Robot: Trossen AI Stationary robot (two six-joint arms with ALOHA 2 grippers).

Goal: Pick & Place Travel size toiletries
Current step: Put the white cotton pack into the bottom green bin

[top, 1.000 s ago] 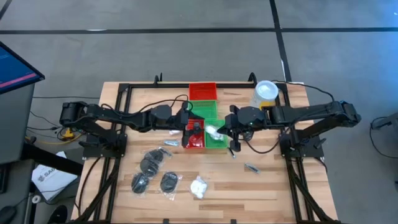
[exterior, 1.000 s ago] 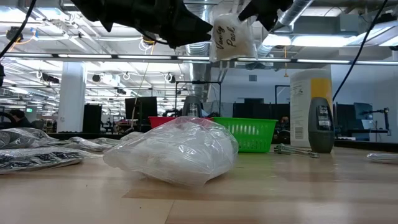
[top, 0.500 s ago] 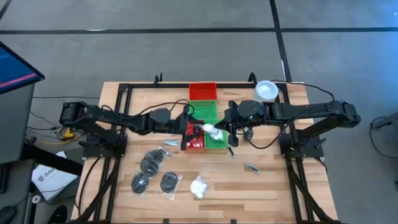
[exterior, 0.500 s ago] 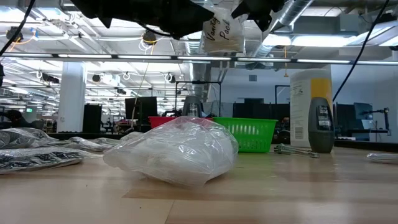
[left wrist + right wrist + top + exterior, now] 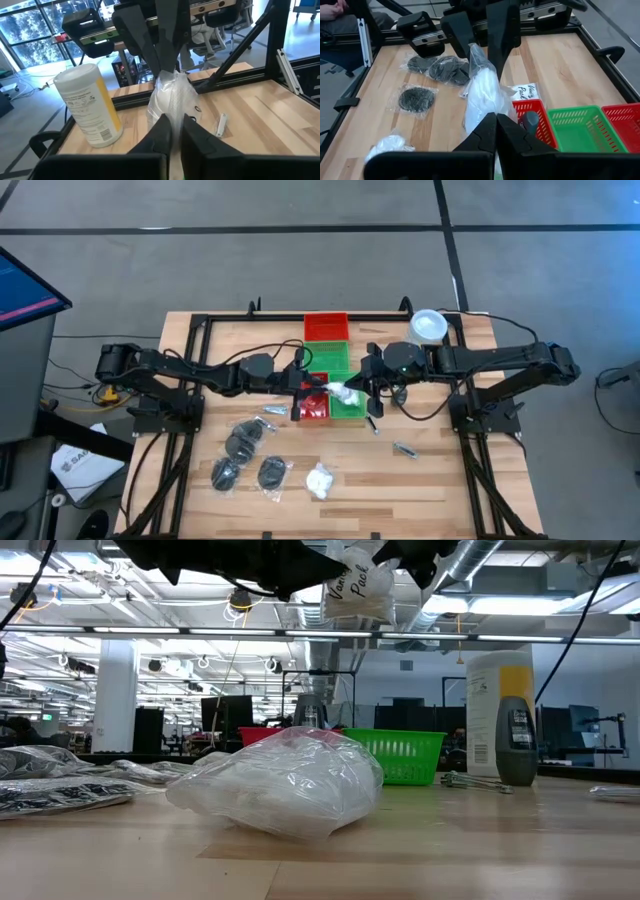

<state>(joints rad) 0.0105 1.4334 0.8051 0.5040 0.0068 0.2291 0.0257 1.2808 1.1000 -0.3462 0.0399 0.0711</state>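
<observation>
A clear packet with white filling and a "Vanity Pack" label (image 5: 338, 391) hangs between my two grippers, above the red tray (image 5: 312, 408) and green tray (image 5: 348, 406) at mid-table. My left gripper (image 5: 318, 387) is shut on its left end and my right gripper (image 5: 352, 389) on its right end. The low view shows the packet (image 5: 358, 585) high above the table. Other toiletries lie on the near left: dark disc packets (image 5: 245, 442) and a white lump packet (image 5: 320, 480). My left gripper pinches the packet's left end (image 5: 172, 112) between its two fingers, reaching in level from the table's left. The packet is lifted clear. My right gripper pinches the packet's opposite end (image 5: 487, 110) between its two fingers, slanting down from the table's right. The packet spans the gap to the other gripper, clear of the trays.
A white canister with a yellow stripe and a white lid (image 5: 427, 326) stands at the far right. More trays, red (image 5: 326, 326) and green (image 5: 335, 360), sit toward the far edge. Small packets (image 5: 404, 449) lie near right. A black frame (image 5: 190, 330) rims the table.
My left gripper has shut on the packet's left end, taking hold. The packet, held all the while by my right gripper, has shifted a little toward the left gripper and slightly up.
</observation>
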